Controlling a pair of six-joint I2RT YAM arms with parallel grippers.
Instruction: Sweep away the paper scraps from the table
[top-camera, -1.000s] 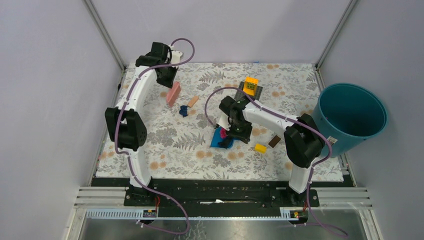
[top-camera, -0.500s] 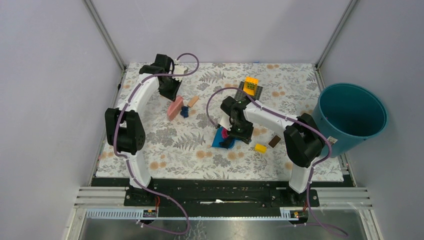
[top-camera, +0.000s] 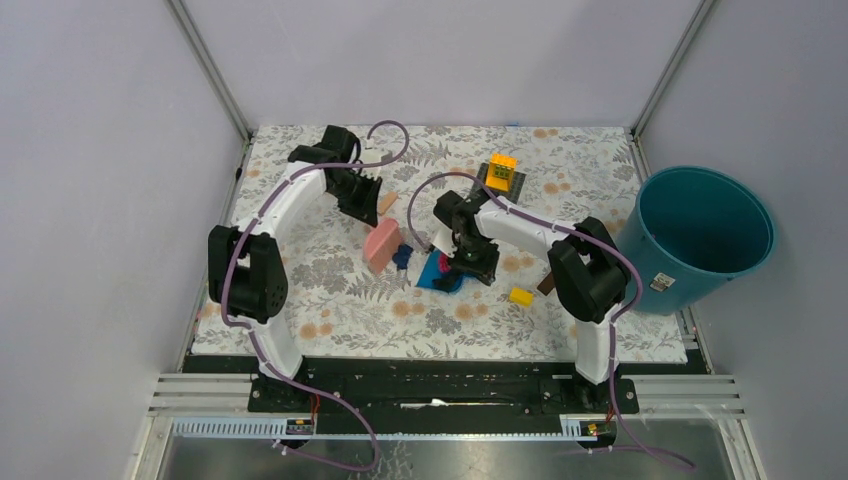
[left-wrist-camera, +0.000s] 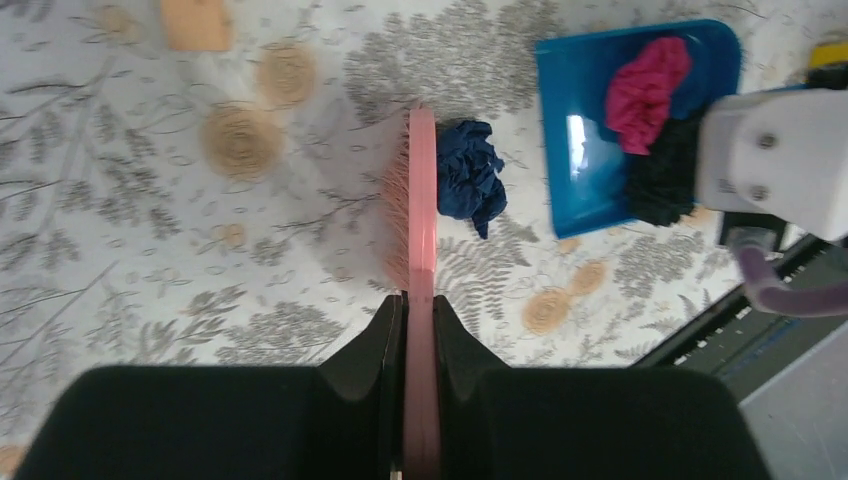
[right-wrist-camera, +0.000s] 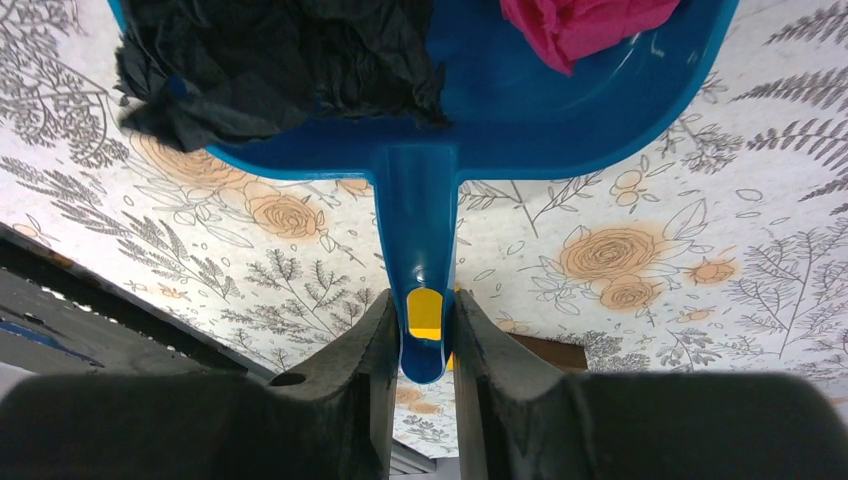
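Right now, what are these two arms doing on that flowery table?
They are sweeping up paper. The left gripper holds a pink brush, a dark blue wad right beside it, not yet in the blue dustpan that the right gripper holds by its handle. A magenta wad and a black wad already lie in the dustpan.

Lab cell: aluminium frame (top-camera: 206, 65), plain walls (top-camera: 430, 50)
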